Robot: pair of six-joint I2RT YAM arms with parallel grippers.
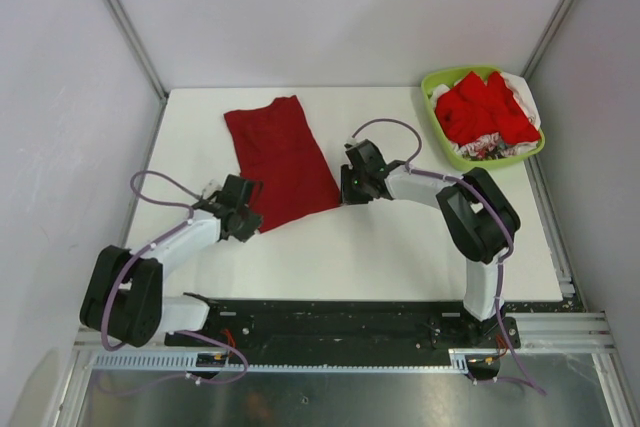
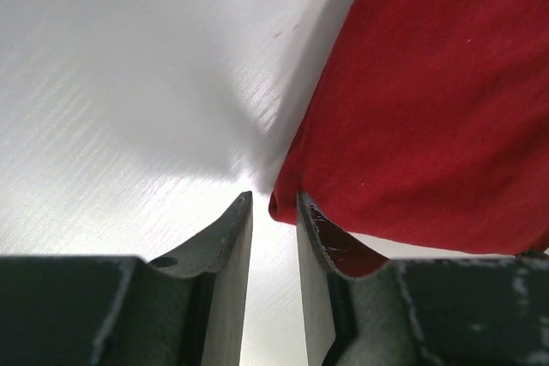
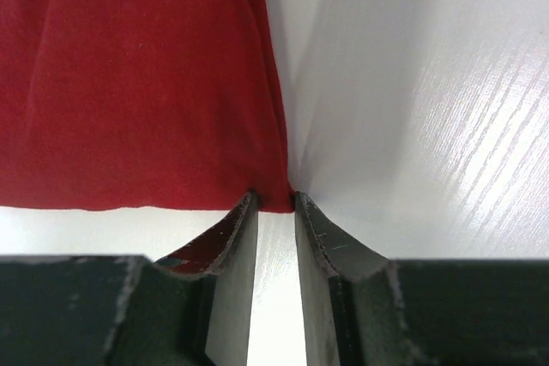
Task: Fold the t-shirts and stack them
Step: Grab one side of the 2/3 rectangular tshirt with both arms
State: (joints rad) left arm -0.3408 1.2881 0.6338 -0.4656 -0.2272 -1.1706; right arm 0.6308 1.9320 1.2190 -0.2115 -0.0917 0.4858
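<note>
A plain dark crimson t-shirt (image 1: 280, 162) lies folded into a long strip on the white table (image 1: 400, 247), slanting from the far side towards the near right. My left gripper (image 1: 252, 209) sits at its near left corner. In the left wrist view that rolled corner of the crimson t-shirt (image 2: 429, 109) is between the tips of the left gripper (image 2: 273, 201), tight against the right finger. My right gripper (image 1: 345, 190) is closing on the near right corner. There the crimson t-shirt (image 3: 129, 83) fills the narrow gap of the right gripper (image 3: 274, 199).
A lime-green basket (image 1: 433, 107) stands at the far right corner, holding brighter red t-shirts (image 1: 485, 107) over white and patterned cloth. Metal frame posts rise at both far corners, with grey walls left and right.
</note>
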